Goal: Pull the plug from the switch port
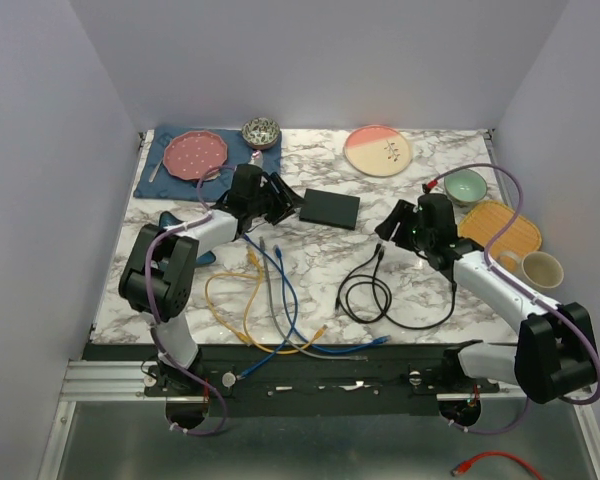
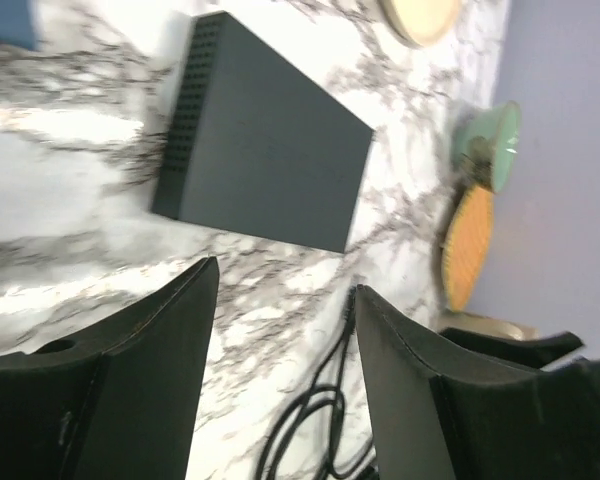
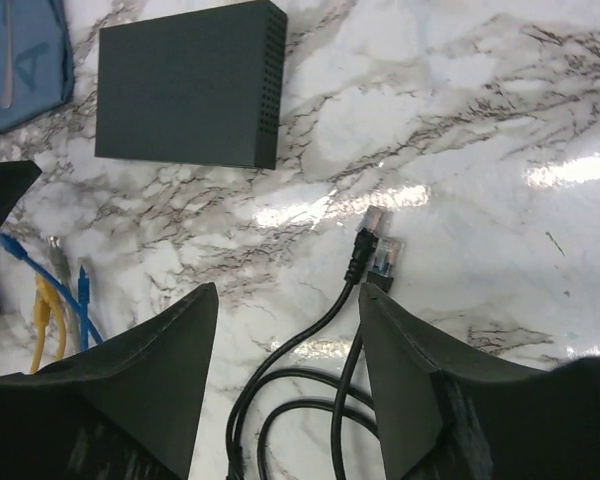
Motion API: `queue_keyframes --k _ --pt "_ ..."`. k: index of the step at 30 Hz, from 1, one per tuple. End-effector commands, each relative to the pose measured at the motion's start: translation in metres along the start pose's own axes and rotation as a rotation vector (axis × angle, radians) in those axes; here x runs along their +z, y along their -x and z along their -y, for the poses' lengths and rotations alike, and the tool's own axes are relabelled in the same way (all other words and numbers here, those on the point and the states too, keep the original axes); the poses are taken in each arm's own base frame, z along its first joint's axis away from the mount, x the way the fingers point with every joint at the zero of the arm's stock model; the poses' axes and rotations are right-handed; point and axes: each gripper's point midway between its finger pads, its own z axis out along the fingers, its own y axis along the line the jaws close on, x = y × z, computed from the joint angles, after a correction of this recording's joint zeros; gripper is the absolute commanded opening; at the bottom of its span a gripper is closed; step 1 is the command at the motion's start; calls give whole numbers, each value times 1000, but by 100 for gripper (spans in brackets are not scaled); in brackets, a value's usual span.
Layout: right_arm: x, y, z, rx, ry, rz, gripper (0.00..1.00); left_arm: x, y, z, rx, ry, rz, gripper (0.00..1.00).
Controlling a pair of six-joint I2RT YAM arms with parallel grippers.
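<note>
Pink plate [image 1: 198,154] on blue cloth [image 1: 180,189], green bowl [image 1: 465,186] nr orange mat [image 1: 502,233], mug [image 1: 540,270] at rt.

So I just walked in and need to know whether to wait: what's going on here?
Two robot arms flank a black switch on the marble table. No cable runs to the switch. The black cable lies loose nearby, with its plugs on the table, apart from the switch. The left gripper and the right gripper both stand open, holding nothing.
</note>
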Motion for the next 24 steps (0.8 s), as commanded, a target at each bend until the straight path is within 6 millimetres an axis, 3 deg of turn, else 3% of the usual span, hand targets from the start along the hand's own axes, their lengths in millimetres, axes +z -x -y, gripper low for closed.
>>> queue_keyframes --k 1,2,3,4,6,8,10,11,13,15,20,23,24 --pt "-6 -7 -27 -93 105 -53 66 -40 10 -34 81 249 73 65" --pt "-8 -19 -36 -131 134 -83 65 -48 10 -39 94 290 81 64" --pt "-9 -26 -39 -147 139 -91 65 -61 10 -59 95 397 100 64" --pt "-10 -39 -36 -163 132 -114 65 -77 13 -53 109 409 127 64" --pt "-15 -56 -43 -189 149 -126 64 -104 20 -75 126 534 217 64" --pt "-18 -77 -45 -200 169 -155 64 -139 24 -75 137 568 297 66" --pt "-21 -87 -46 -200 179 -173 64 -170 21 -88 124 629 363 76" --pt "-22 -94 -45 -204 179 -183 63 -177 18 -93 118 648 371 86" --pt "-27 -94 -47 -211 193 -172 63 -190 6 -110 119 707 350 89" --pt "-31 -94 -48 -217 205 -161 63 -191 -4 -126 126 748 315 89" --pt "-51 -79 -61 -223 259 -108 63 -169 -27 -156 120 805 186 88" --pt "-64 -69 -65 -224 278 -75 63 -154 -41 -170 103 820 105 78" --pt "-68 -66 -66 -226 282 -66 63 -146 -58 -169 80 775 32 75"
